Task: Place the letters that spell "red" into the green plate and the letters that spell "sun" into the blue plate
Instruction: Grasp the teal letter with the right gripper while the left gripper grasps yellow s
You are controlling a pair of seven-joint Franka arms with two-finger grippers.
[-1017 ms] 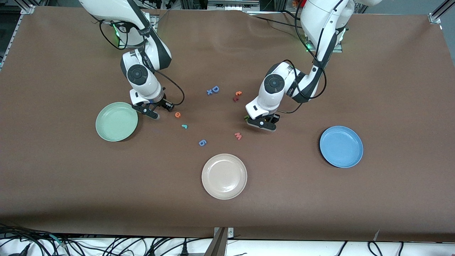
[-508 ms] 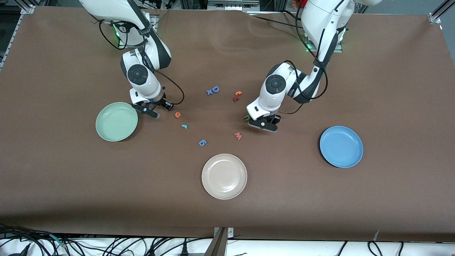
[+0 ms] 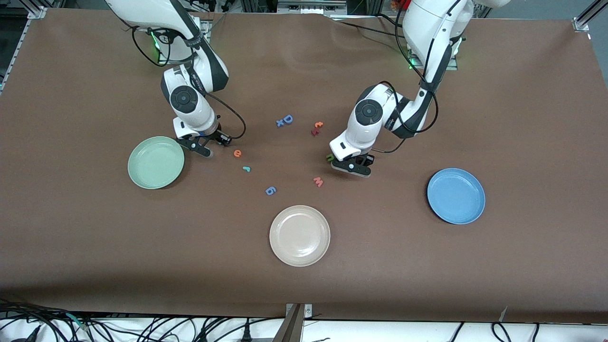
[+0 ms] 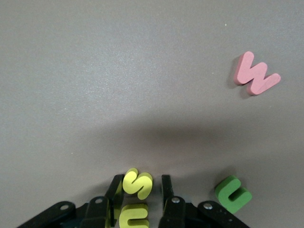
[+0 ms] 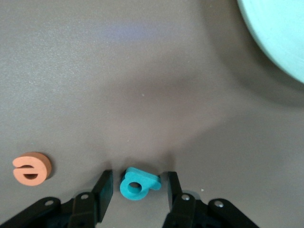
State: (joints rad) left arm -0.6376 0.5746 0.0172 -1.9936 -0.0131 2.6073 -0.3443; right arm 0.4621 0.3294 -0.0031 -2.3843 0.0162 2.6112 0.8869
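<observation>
While lowered close to the middle of the table, straddles yellow s point(image 4: 137, 184) and yellow u point(image 4: 134, 216) with the left gripper point(image 4: 139, 190): fingers spread, 1 touching the s, a sliver of gap at the other. Olive-green n point(image 4: 232, 194) just beside; pink w point(image 4: 255, 73) near. Toward the right arm's end, brackets teal d point(image 5: 137, 183) with the right gripper point(image 5: 137, 187), fingers spread, not pinching. Orange e point(image 5: 32, 168) beside it; teal r point(image 3: 246, 168) slightly nearer the front camera. Green plate point(image 3: 137, 178) just beside the right gripper; blue plate point(image 3: 456, 209) well apart from the left gripper, toward the left arm's end.
</observation>
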